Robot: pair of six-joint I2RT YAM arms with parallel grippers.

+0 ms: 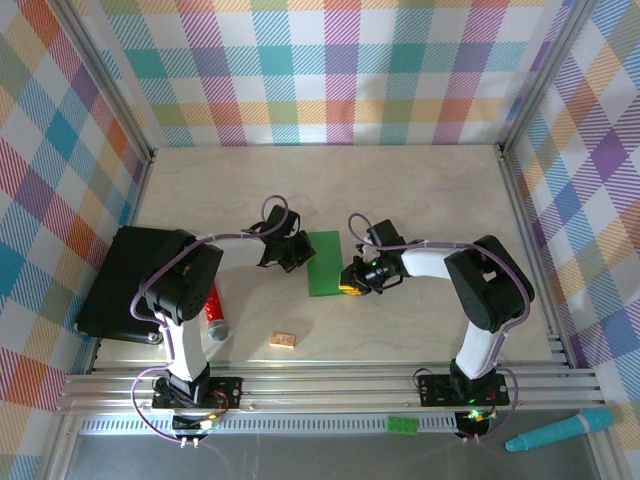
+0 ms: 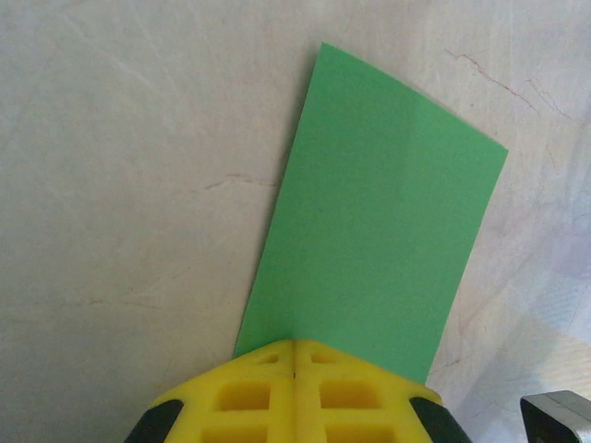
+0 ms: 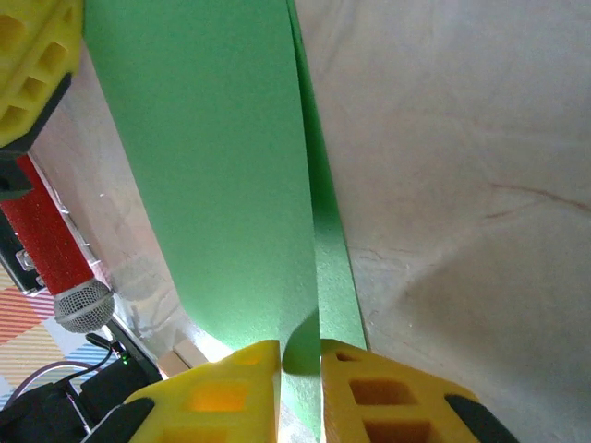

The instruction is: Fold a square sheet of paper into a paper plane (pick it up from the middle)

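The square sheet of paper lies mid-table as a bright green rectangle, folded over on itself. My left gripper is at its left edge. In the left wrist view the yellow fingers are pressed together, and the left gripper sits over the near edge of the paper. My right gripper is at the paper's right edge. In the right wrist view the upper layer of the paper lifts off the lower one. The right gripper has a narrow gap, with the lifted layer's edge standing in it.
A black pad lies at the left, with a red microphone-like thing beside it. A small wooden block is near the front. A tiny green brick and a teal pen lie on the front rail. Plaid walls enclose the table.
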